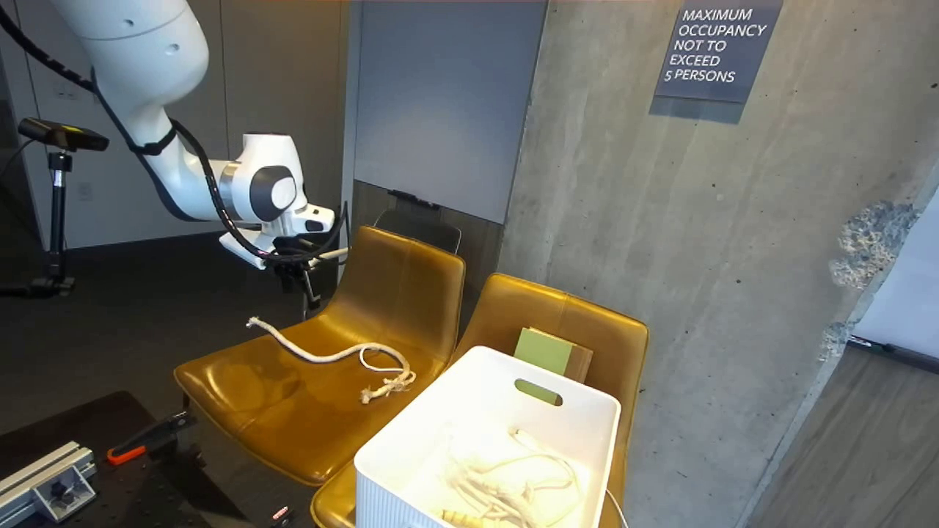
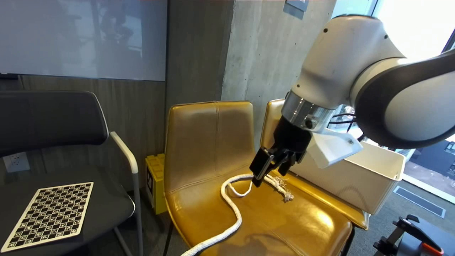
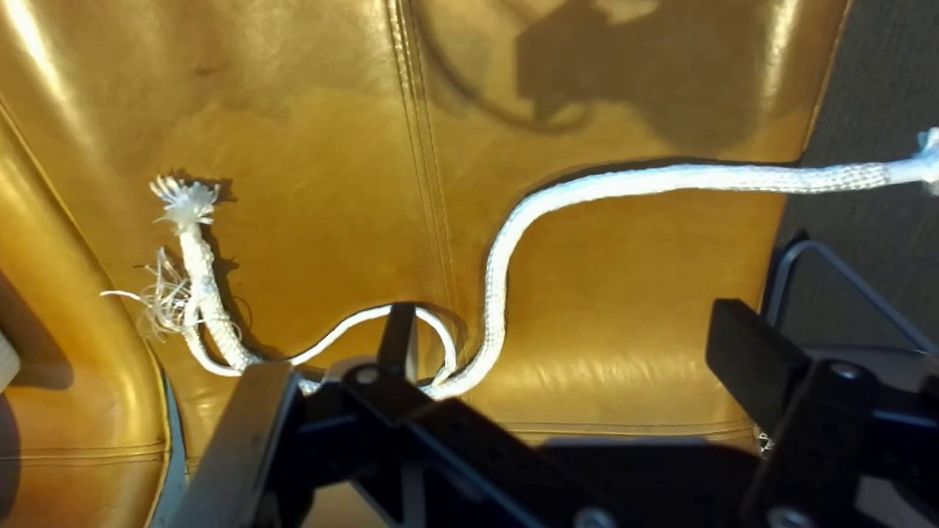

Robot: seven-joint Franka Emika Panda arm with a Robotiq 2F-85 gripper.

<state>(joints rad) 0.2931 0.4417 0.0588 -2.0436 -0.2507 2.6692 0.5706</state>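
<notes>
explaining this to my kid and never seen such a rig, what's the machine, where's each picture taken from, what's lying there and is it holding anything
The machine is a white robot arm ending in a black gripper. Two pictures come from cameras standing outside the robot, looking from different places; the close-up comes from a camera on its wrist, so the gripper fills the bottom. On the gold-brown chair beneath lies a white rope with frayed ends, curving loosely, one end poking past the seat's edge. The gripper's fingers are spread apart and hold nothing. Beside it, a matching chair carries a white bin with pale cord-like things inside.
</notes>
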